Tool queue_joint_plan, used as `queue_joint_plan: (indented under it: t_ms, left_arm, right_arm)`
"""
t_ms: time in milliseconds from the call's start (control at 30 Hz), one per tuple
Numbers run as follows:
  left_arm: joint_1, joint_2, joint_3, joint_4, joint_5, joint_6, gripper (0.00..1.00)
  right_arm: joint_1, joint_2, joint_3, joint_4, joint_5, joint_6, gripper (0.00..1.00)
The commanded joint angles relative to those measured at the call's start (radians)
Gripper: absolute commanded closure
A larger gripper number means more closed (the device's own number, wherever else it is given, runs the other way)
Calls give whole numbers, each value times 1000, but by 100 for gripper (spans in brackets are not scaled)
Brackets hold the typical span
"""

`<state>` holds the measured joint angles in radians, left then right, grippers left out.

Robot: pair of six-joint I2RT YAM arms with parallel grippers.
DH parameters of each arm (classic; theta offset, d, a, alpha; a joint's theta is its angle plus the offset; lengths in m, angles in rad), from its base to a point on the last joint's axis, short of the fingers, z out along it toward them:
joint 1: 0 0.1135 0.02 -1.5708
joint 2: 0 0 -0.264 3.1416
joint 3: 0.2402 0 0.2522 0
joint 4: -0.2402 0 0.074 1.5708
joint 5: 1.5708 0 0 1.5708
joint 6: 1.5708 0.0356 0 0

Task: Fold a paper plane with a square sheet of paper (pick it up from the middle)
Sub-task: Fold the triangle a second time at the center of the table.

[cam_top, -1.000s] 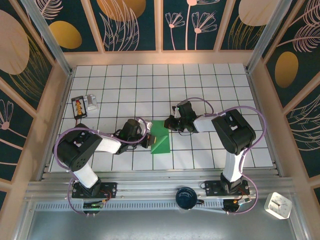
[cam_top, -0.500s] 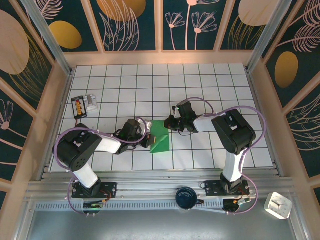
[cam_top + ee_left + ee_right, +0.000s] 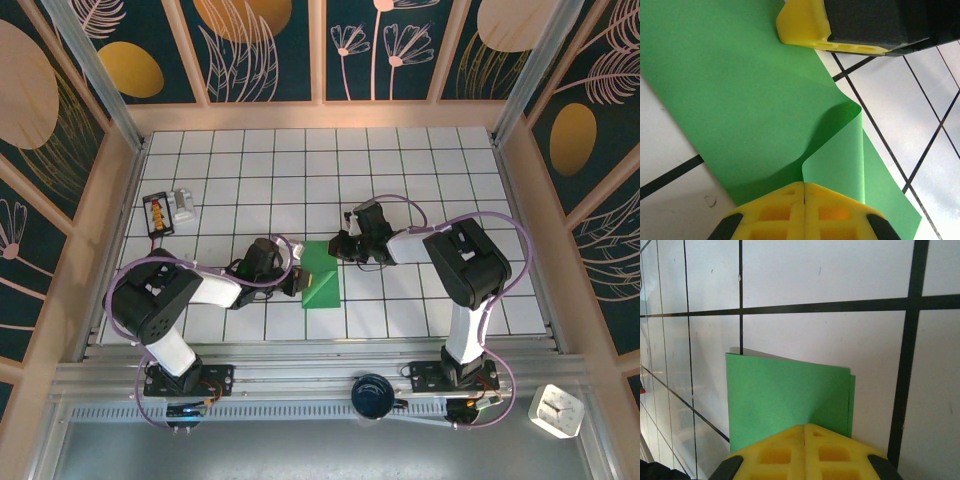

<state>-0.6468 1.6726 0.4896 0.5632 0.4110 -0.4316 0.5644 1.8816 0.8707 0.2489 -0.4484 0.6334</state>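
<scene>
Near the front edge of the table (image 3: 400, 300), paper (image 3: 325, 290) mid-fold.
Left gripper (image 3: 298, 284), fingers together, pressed a curling flap (image 3: 837, 160), likely to crease it; right gripper (image 3: 341, 248), likewise closed, pinned the far edge.

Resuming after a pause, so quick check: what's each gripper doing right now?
Left gripper: closed, pinching a lifted flap of the square sheet of paper.
Right gripper: closed, tips against the sheet.

right gripper (image 3: 805, 426): closed | square sheet of paper (image 3: 785, 395): folded, possibly pinched
</scene>
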Motion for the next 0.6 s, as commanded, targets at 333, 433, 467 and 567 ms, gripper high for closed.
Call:
queue_joint_plan:
  t_ms: [333, 433, 467, 567]
  left_arm:
    - [7, 18, 2, -39, -9, -2, 100]
    - [7, 21, 3, -42, -13, -1, 100]
    - [7, 21, 3, -43, -14, 0, 100]
    - [7, 23, 4, -44, -20, 1, 100]
  right_arm:
    - [14, 84, -12, -59, 73, -29, 94]
    - [15, 86, -11, -57, 73, -28, 94]
    - [14, 85, -11, -57, 73, -28, 94]
    - [16, 85, -10, -58, 71, -30, 94]
